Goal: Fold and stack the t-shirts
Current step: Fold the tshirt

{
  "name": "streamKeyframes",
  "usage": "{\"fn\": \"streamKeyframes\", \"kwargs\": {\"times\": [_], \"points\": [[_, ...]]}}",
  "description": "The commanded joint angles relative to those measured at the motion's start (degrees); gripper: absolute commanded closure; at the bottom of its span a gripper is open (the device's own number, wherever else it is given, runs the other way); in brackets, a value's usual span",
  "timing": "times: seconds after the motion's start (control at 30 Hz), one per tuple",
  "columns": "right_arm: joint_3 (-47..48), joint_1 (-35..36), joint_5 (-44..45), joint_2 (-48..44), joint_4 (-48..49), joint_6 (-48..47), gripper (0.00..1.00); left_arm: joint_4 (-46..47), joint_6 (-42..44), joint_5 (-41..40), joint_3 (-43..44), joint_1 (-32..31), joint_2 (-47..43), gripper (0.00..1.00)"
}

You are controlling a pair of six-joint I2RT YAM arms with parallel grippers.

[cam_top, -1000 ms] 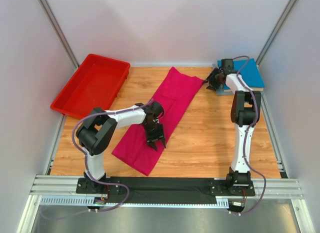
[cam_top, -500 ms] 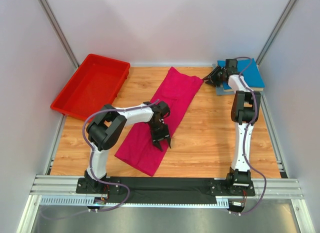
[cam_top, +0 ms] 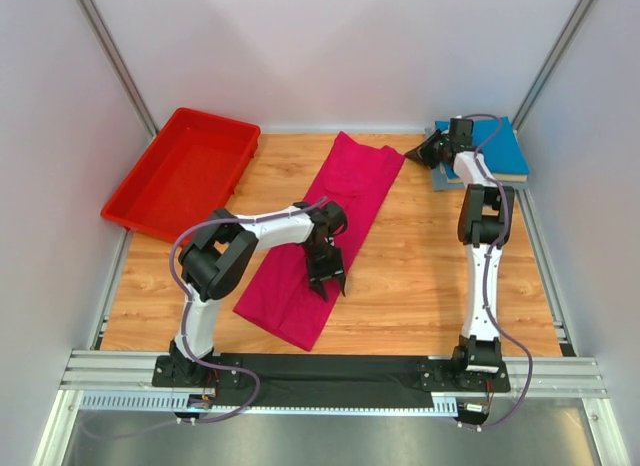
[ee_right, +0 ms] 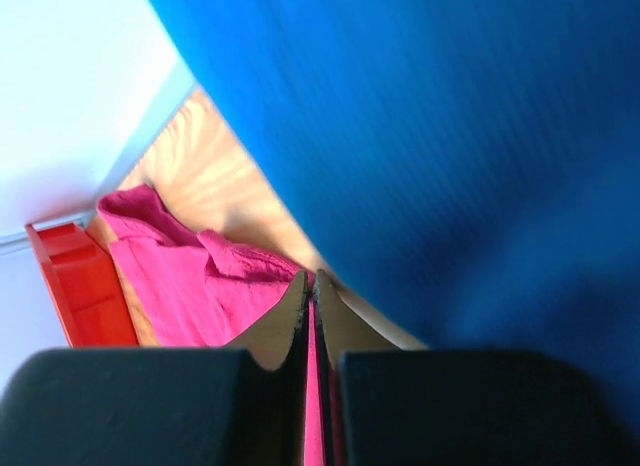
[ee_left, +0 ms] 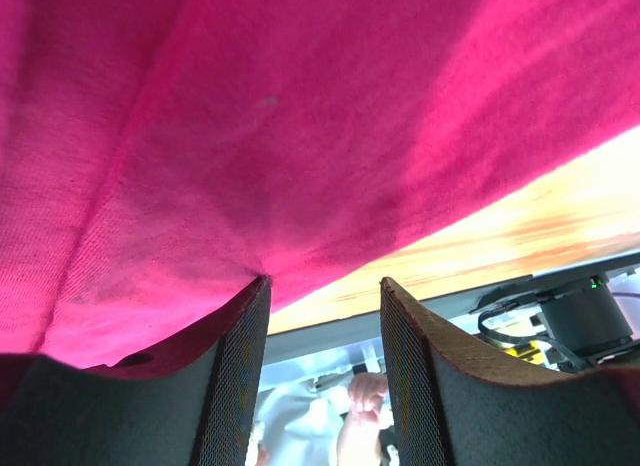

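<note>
The magenta-pink t-shirt [cam_top: 340,201] lies as a long diagonal strip across the middle of the table. My left gripper [cam_top: 328,284] is open over its near right edge. In the left wrist view the cloth [ee_left: 300,116] fills the upper part of the frame, and the gripper [ee_left: 325,296] has its left finger against the hem with nothing between the jaws. My right gripper [cam_top: 422,152] is shut on the shirt's far right corner, with pink cloth [ee_right: 170,276] pinched between its closed fingers [ee_right: 312,278]. The folded blue t-shirt [cam_top: 500,146] lies on a folded grey one [cam_top: 445,181] at the back right and fills the upper right of the right wrist view [ee_right: 450,136].
A red plastic bin [cam_top: 180,171] stands at the back left and also shows in the right wrist view [ee_right: 85,296]. White walls close the table on three sides. A metal rail runs along the near edge by the arm bases.
My left gripper has moved slightly right, and the shirt's near end has shifted right with it. My right gripper has moved slightly back and closed on the far corner.
</note>
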Motion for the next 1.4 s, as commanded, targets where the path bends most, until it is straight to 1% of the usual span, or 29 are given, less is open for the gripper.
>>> {"fn": "streamKeyframes", "kwargs": {"times": [0.0, 0.03, 0.23, 0.3, 0.33, 0.37, 0.4, 0.43, 0.47, 0.5, 0.53, 0.57, 0.6, 0.67, 0.7, 0.77, 0.8, 0.83, 0.9, 0.93, 0.97, 1.0, 1.03, 1.07, 1.17, 1.27, 1.3, 1.33, 1.37], "points": [[4.6, -0.4, 1.3, 3.9, 3.4, 2.8, 1.00, 0.3, 0.9, -0.7, 1.8, -1.0, 1.2, 0.44], [6.8, -0.4, 1.6, 4.9, 3.4, 3.1, 1.00, 0.7, 0.6, -0.2, 1.8, -1.2, 1.4, 0.44], [11.2, -0.5, 1.8, 6.5, 5.9, 4.2, 0.99, 2.0, -2.4, 4.3, 3.2, -2.4, 0.6, 0.43], [11.5, -0.7, 0.7, 5.5, 5.5, 3.3, 0.90, 0.5, -0.8, 4.3, 4.9, -2.4, -1.2, 0.43], [11.1, -0.7, 0.0, 4.5, 4.7, 2.5, 0.77, -1.3, 0.8, 3.2, 6.3, -2.3, -1.8, 0.41], [9.3, -0.4, -0.4, 1.3, 2.3, 1.0, 0.72, -5.5, 2.9, 1.8, 10.1, -2.3, -2.2, 0.37], [7.4, -0.2, -0.8, -0.8, 0.9, -0.5, 0.68, -8.4, 7.6, -1.5, 12.3, -2.2, -2.4, 0.36], [5.0, 0.0, -0.4, -3.4, -0.3, -2.6, 0.61, -13.0, 9.6, -2.8, 14.1, -1.6, -2.6, 0.36], [-1.6, 0.6, 0.0, -9.8, -1.4, -3.3, 0.58, -14.4, 11.7, -3.9, 15.8, -1.1, -2.9, 0.37], [-4.6, 0.9, 1.2, -12.9, -1.9, -4.1, 0.52, -15.4, 14.6, -6.0, 15.7, 0.2, -4.6, 0.37], [-7.3, 1.2, 2.0, -16.3, -2.7, -5.4, 0.48, -16.2, 16.1, -7.2, 15.1, 1.0, -5.6, 0.37], [-10.1, 1.6, 3.0, -21.7, -6.1, -5.7, 0.46, -16.5, 17.2, -8.2, 12.9, 1.9, -6.9, 0.37], [-15.3, 1.7, 4.4, -25.1, -8.1, -5.5, 0.45, -16.6, 18.1, -9.1, 11.4, 4.2, -9.4, 0.37], [-23.9, 2.5, 2.5, -31.1, -7.7, -3.9, 0.44, -16.3, 19.8, -10.6, 6.4, 6.8, -13.4, 0.38], [-32.2, 3.1, 1.4, -37.7, -7.5, -3.8, 0.42, -16.3, 20.6, -11.9, 5.3, 9.5, -14.3, 0.38], [-38.1, 7.1, 2.1, -44.1, -11.4, -5.1, 0.42, -17.2, 23.2, -13.7, 2.8, 11.8, -15.8, 0.39], [-41.0, 9.0, 5.3, -47.0, -13.6, -5.8, 0.42, -17.8, 24.1, -16.2, 2.3, 13.9, -17.2, 0.39], [-45.0, 13.0, 7.1, -52.5, -18.7, -6.3, 0.43, -18.4, 24.8, -17.6, 1.6, 14.9, -17.9, 0.39], [-49.4, 16.8, 11.0, -56.7, -23.7, -5.0, 0.45, -17.7, 26.5, -20.0, -2.0, 18.3, -20.5, 0.39], [-55.3, 20.7, 11.5, -61.4, -25.3, -3.6, 0.47, -16.8, 26.7, -20.3, -3.4, 19.5, -21.3, 0.39], [-58.6, 22.6, 11.6, -63.7, -24.8, -2.2, 0.50, -15.8, 26.9, -20.0, -6.3, 20.7, -22.6, 0.40], [-61.6, 24.8, 12.1, -66.5, -23.7, 1.5, 0.58, -13.5, 27.1, -18.6, -7.8, 22.4, -23.1, 0.41], [-67.7, 29.4, 12.5, -70.6, -20.4, 3.2, 0.62, -12.6, 27.3, -17.7, -10.0, 22.9, -23.1, 0.42], [-70.1, 31.8, 12.9, -72.6, -18.6, 7.2, 0.71, -12.2, 27.5, -16.4, -10.7, 23.5, -22.5, 0.44], [-78.2, 40.4, 14.6, -75.9, -10.0, 13.1, 0.79, -11.6, 28.0, -17.1, -13.8, 23.5, -20.1, 0.49], [-81.0, 48.7, 17.4, -73.0, -4.5, 18.8, 0.78, -11.6, 30.0, -21.8, -16.8, 23.7, -18.5, 0.50], [-81.1, 50.7, 18.5, -71.6, -3.9, 20.1, 0.73, -10.0, 31.2, -21.4, -17.8, 24.0, -18.7, 0.49], [-81.0, 54.4, 19.5, -70.6, -3.7, 22.0, 0.70, -9.0, 31.3, -20.9, -20.0, 24.1, -19.1, 0.47], [-80.7, 56.2, 20.2, -68.9, -3.1, 22.5, 0.69, -8.5, 31.1, -21.2, -21.0, 24.1, -19.7, 0.46]]}}
